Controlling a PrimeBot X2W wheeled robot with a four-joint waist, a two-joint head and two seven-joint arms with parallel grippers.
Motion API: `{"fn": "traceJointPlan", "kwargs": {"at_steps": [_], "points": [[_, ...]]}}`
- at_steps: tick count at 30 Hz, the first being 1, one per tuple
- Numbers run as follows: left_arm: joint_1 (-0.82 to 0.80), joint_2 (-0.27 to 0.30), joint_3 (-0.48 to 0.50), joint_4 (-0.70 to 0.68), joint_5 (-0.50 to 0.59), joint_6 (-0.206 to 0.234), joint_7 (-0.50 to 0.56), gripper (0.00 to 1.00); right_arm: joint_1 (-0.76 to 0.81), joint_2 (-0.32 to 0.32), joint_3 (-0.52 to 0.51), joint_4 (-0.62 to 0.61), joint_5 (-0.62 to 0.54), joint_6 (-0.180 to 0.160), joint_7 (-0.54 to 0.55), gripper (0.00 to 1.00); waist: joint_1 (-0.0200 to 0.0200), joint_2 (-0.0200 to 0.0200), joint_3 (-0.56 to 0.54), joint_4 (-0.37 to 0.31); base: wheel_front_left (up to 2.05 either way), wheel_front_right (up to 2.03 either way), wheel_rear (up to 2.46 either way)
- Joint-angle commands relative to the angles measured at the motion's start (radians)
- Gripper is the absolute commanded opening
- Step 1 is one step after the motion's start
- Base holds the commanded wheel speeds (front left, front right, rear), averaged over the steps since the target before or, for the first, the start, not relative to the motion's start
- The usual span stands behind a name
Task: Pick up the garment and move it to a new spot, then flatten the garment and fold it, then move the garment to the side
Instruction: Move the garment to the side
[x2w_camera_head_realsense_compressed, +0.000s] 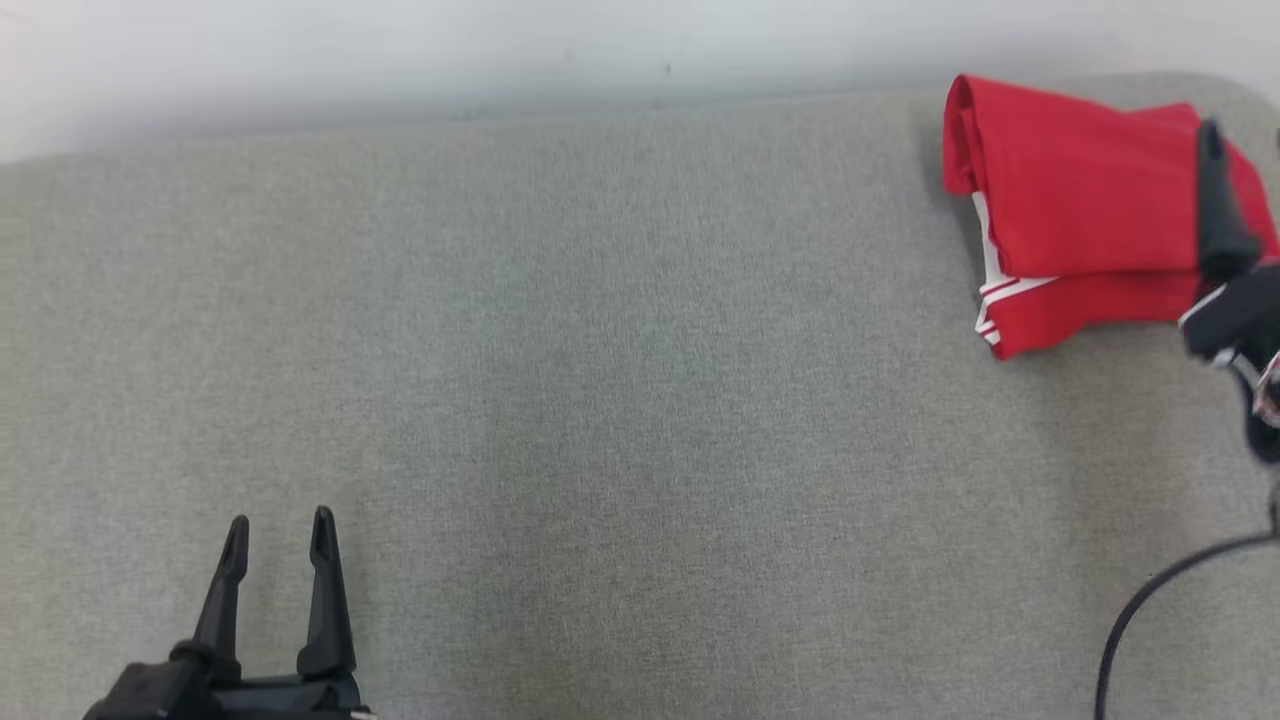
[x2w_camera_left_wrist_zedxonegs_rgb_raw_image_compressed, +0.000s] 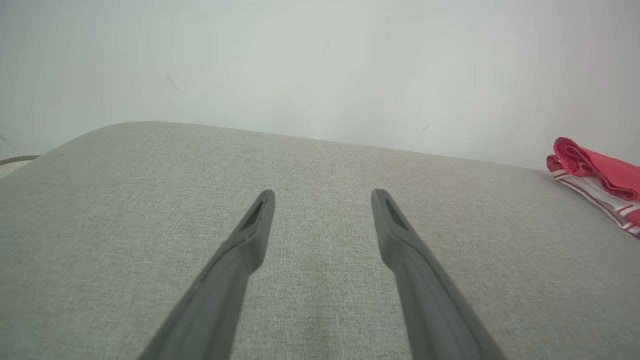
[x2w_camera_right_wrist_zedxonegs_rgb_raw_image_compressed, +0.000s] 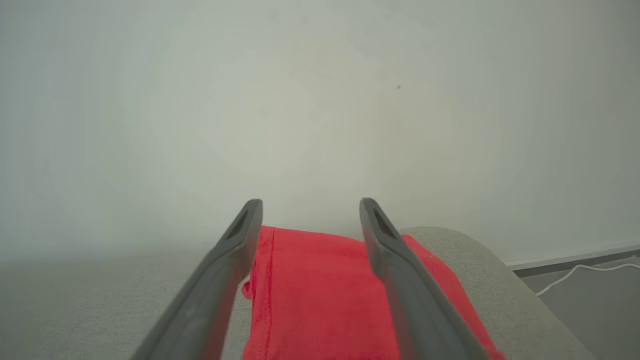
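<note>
In the head view the folded red fabric garment with white stripes (x2w_camera_head_realsense_compressed: 1075, 200) lay at about two o'clock on the grey woven padded surface (x2w_camera_head_realsense_compressed: 600, 400), near its far rounded corner. The left gripper (x2w_camera_head_realsense_compressed: 280, 522) sat at seven o'clock, well apart from the garment, its two long dark fingers spread with bare grey cloth between them. That view showed one finger (x2w_camera_head_realsense_compressed: 1215, 200) of the right gripper (x2w_camera_right_wrist_zedxonegs_rgb_raw_image_compressed: 310, 207) over the garment's three o'clock side, and a black cable (x2w_camera_head_realsense_compressed: 1150, 600) at five o'clock. The right wrist view added the rest: both right fingers spread wide, pinching nothing, the red cloth lying below and between them; they did not touch it. It also showed a pale wall (x2w_camera_right_wrist_zedxonegs_rgb_raw_image_compressed: 320, 100) and a white cable (x2w_camera_right_wrist_zedxonegs_rgb_raw_image_compressed: 575, 272) at four o'clock. The left wrist view showed the garment's layered striped edge at three o'clock, far from the left fingertips
</note>
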Motion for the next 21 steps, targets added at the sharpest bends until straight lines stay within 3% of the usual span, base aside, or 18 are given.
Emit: {"fn": "traceJointPlan", "kwargs": {"at_steps": [1, 11, 21], "points": [[0.020, 0.001, 0.001, 0.007, -0.004, 0.002, -0.004, 1.00, 0.042, 0.015, -0.022, -0.022, -0.025, -0.001, -0.001, 1.00, 0.0001, 0.0001, -0.034, 0.004, 0.00, 0.00, 0.00], [0.041, 0.001, -0.008, 0.025, -0.013, 0.003, -0.004, 1.00, 0.314, 0.143, -0.189, -0.185, -0.148, -0.001, -0.001, 1.00, 0.0001, 0.0001, -0.106, 0.023, 0.00, 0.00, 0.00], [0.058, 0.001, -0.023, 0.030, -0.019, 0.011, -0.004, 1.00, 0.508, 0.259, -0.267, -0.320, -0.237, 0.000, -0.001, 1.00, 0.0001, 0.0001, -0.139, 0.033, 0.00, 0.00, 0.00]]}}
